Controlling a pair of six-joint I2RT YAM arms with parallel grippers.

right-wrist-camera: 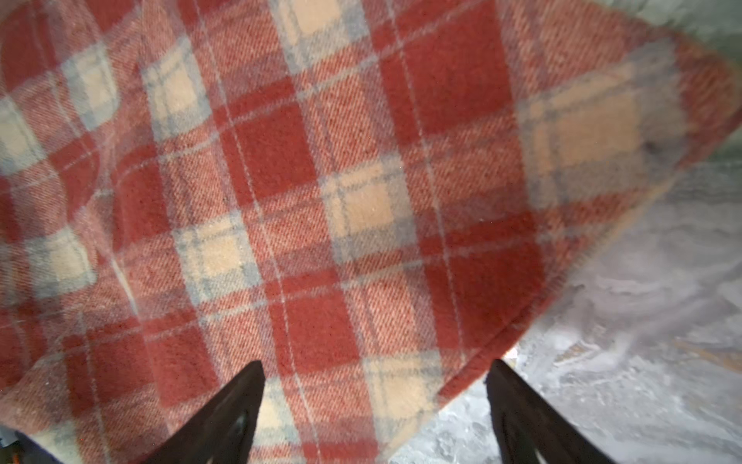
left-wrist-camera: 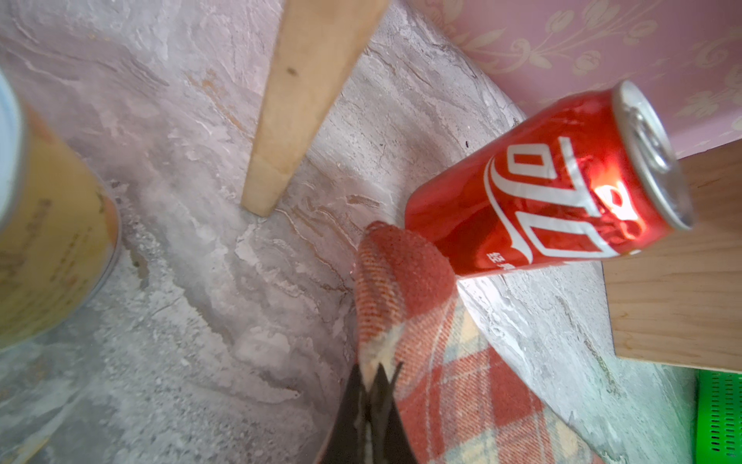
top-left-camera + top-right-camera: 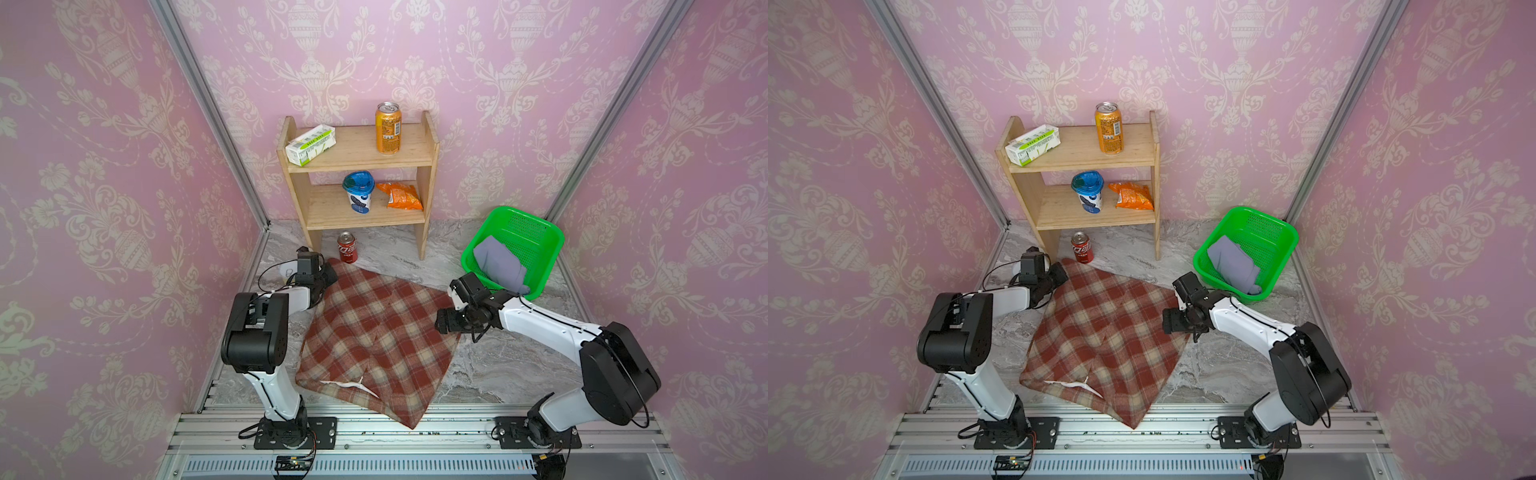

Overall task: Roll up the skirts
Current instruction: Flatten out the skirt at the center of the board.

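Note:
The red-brown and cream plaid skirt (image 3: 374, 332) (image 3: 1104, 336) lies spread flat like a diamond on the marble table. My left gripper (image 3: 328, 272) (image 2: 375, 373) is at its far left corner, shut on that corner's cloth, which stands up a little beside the red can. My right gripper (image 3: 442, 322) (image 1: 375, 365) hovers open over the skirt's right corner. One of its fingers is above the plaid (image 1: 281, 201), the other above bare table. The lavender-grey skirt (image 3: 498, 262) (image 3: 1233, 264) lies bunched in the green basket (image 3: 536, 232).
A red cola can (image 3: 347, 247) (image 2: 542, 193) stands just beyond the held corner. Behind it is the wooden shelf (image 3: 357, 153), loaded with a can, a cup, a box and a snack bag; its leg (image 2: 289, 120) is close. A yellowish round container (image 2: 40, 241) sits near the left wrist.

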